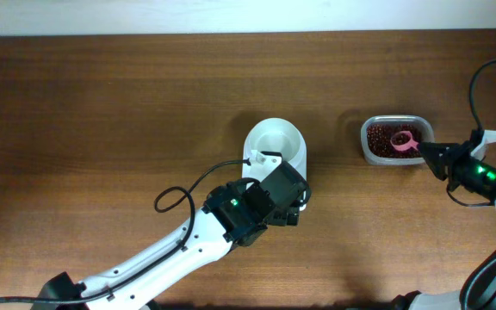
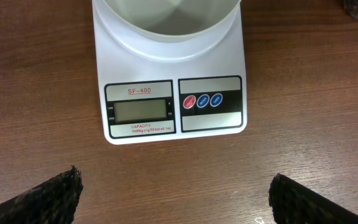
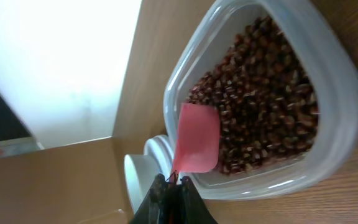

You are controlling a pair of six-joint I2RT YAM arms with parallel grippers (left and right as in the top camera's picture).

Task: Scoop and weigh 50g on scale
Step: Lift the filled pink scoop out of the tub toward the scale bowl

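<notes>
The white scale (image 2: 173, 106) stands mid-table with its round white bowl (image 1: 275, 145) empty and its grey display blank. My left gripper (image 2: 176, 199) hovers open just in front of the display, its black fingers (image 2: 55, 196) wide apart over bare wood. In the overhead view that gripper (image 1: 293, 202) covers the scale's front end. To the right, dark red-brown beans (image 3: 266, 106) fill a clear tub (image 1: 394, 140). My right gripper (image 3: 171, 183) is shut on the handle of a pink spoon (image 3: 197, 140), whose bowl is held above the beans near the tub's rim.
A black cable (image 1: 175, 196) loops on the wood left of the left arm. The right arm's cable (image 1: 476, 82) arcs at the right edge. A pale wall runs along the table's far edge (image 1: 231, 33).
</notes>
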